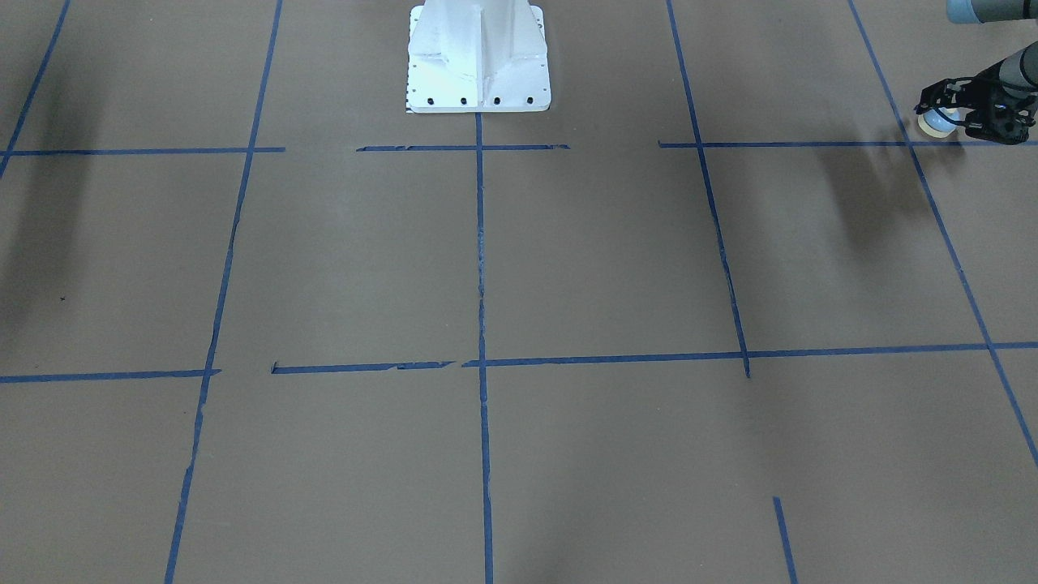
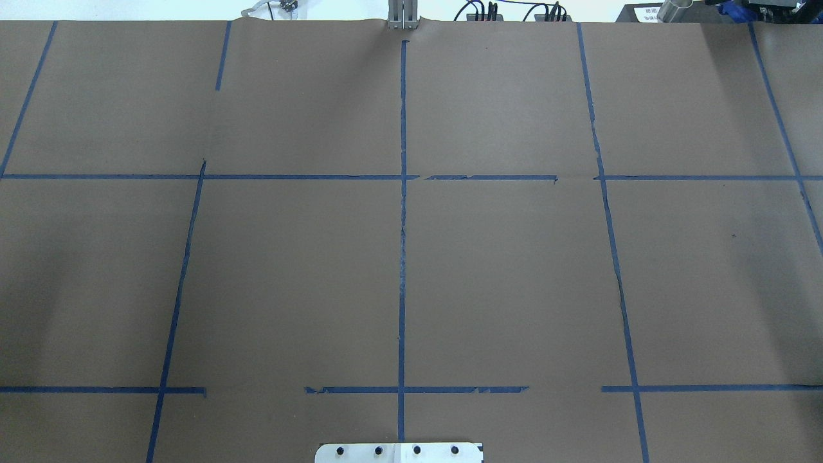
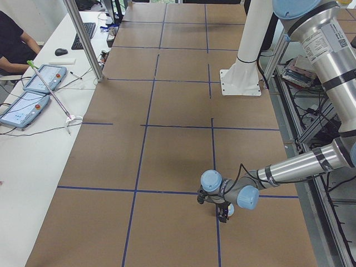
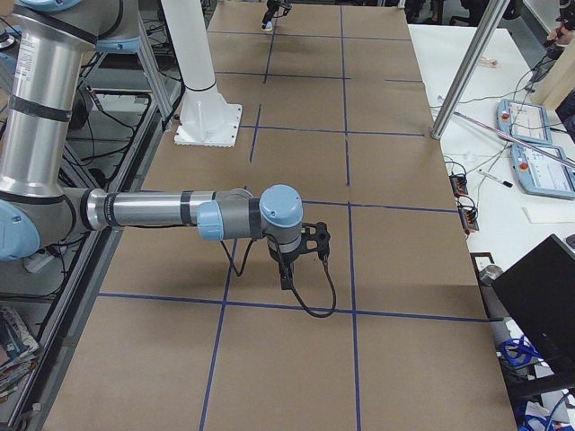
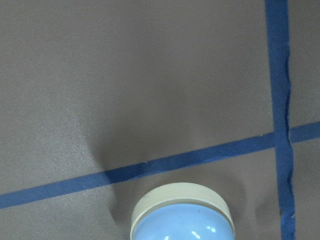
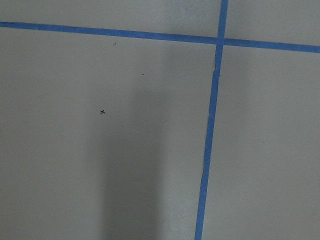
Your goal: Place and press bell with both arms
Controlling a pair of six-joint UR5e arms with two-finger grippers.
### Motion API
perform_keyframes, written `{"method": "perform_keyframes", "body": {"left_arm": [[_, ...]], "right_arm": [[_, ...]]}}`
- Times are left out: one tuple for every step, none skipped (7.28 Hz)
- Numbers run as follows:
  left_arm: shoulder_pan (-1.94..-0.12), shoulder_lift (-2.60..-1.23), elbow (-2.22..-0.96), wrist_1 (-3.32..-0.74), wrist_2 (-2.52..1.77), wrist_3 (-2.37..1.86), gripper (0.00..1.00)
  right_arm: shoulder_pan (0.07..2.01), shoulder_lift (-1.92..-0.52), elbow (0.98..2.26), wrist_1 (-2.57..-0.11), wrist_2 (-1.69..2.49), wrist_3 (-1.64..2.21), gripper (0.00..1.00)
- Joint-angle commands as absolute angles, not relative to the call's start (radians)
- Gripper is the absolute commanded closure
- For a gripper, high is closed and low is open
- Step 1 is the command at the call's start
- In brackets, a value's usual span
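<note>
Left arm (image 3: 295, 167), silver tube links and grey joints. Its upper links are cut off in the left-end view. The forearm reaches low and level in from the robot-side edge, with the wrist bent down.

Left pincer (image 1: 939, 113), black and cabled. It is near the table's left end, nearer the robot-side edge than the operators' edge. Its fingers stand either side of the small light-blue dome-shaped bell with a cream rim (image 5: 183, 220). They are open and do not clamp the bell; the bell rests on the brown-paper table (image 2: 514, 289). The wrist view crops the bell's lower part, so the button is not seen. The bell is just beside a crossing of blue tape lines (image 5: 277, 135).

White pedestal (image 1: 478, 57), at the middle of the robot-side edge. From there to the operators' edge there is only paper and tape.

Right arm (image 4: 144, 208), forearm level and wrist turned down.

Right pincer (image 4: 292, 269), black. It hangs over the table toward the right end, about midway between the long edges. It is seen only from the side, so its opening cannot be told.
</note>
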State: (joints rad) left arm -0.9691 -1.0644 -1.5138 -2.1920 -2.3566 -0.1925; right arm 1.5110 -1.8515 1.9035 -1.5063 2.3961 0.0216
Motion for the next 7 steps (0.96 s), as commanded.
{"method": "perform_keyframes", "body": {"left_arm": [[-0.963,-1.068,-1.514,-2.192,-2.356,-0.192,0.0],[-0.959,-1.071,-1.513,-2.191,-2.355,-0.193,0.0],[-0.959,-1.077,-1.508,-2.191,-2.355,-0.193,0.0],[-0.957,-1.089,-1.502,-2.191,-2.355,-0.193,0.02],[-0.957,-1.092,-1.494,-2.191,-2.355,-0.193,0.07],[-0.957,-1.091,-1.494,-2.191,-2.355,-0.193,0.24],[-0.957,-1.091,-1.496,-2.192,-2.355,-0.193,0.54]], "right_arm": [[1.511,-1.852,1.902,-1.506,2.396,0.021,0.0],[1.511,-1.852,1.902,-1.506,2.396,0.021,0.0],[1.511,-1.852,1.904,-1.506,2.396,0.021,0.0],[1.511,-1.852,1.902,-1.506,2.396,0.021,0.0],[1.511,-1.852,1.904,-1.505,2.396,0.021,0.0],[1.511,-1.852,1.904,-1.506,2.396,0.021,0.0],[1.511,-1.852,1.904,-1.505,2.396,0.021,0.0]]}}
